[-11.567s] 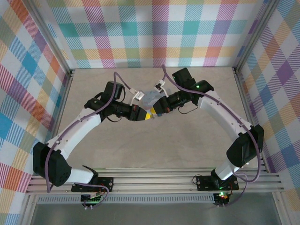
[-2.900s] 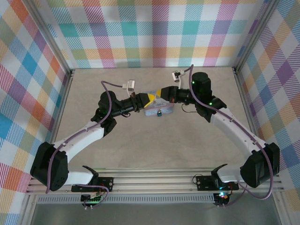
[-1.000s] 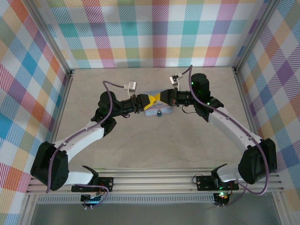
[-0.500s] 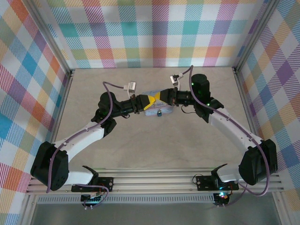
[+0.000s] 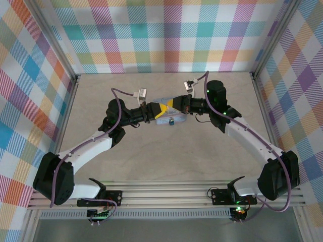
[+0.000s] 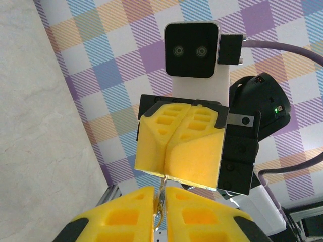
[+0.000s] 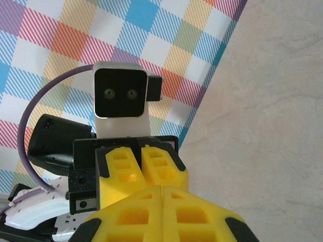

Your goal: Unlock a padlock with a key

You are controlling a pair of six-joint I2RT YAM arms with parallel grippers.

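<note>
Fingers of the left gripper [image 6: 161,197] are pressed together on a thin silvery metal strip [image 6: 162,181]; whether this strip is a key cannot be told. In the left wrist view its upper end reaches the seam of the right gripper [image 6: 167,154], whose yellow fingers are likewise closed flush against each other; whether they also pinch the strip cannot be told. Seen from above, the left gripper [image 5: 161,110] and right gripper [image 5: 171,105] meet tip to tip just above centre frame. The padlock [image 5: 171,121], a tiny blue body, sits directly below that meeting point, at the lower edge of a pale blue box [image 5: 180,118]; contact between the two cannot be made out. Both sets of fingers overlap the box and hide most of its top face. Each wrist view is largely blocked by the opposing gripper and its white-cased camera [image 6: 192,50], so the padlock is hidden there. Around this group lie the beige surface [image 5: 166,161], purple cables [image 5: 117,101] looping over the arms, and plaid walls [image 5: 166,35] on three sides.
</note>
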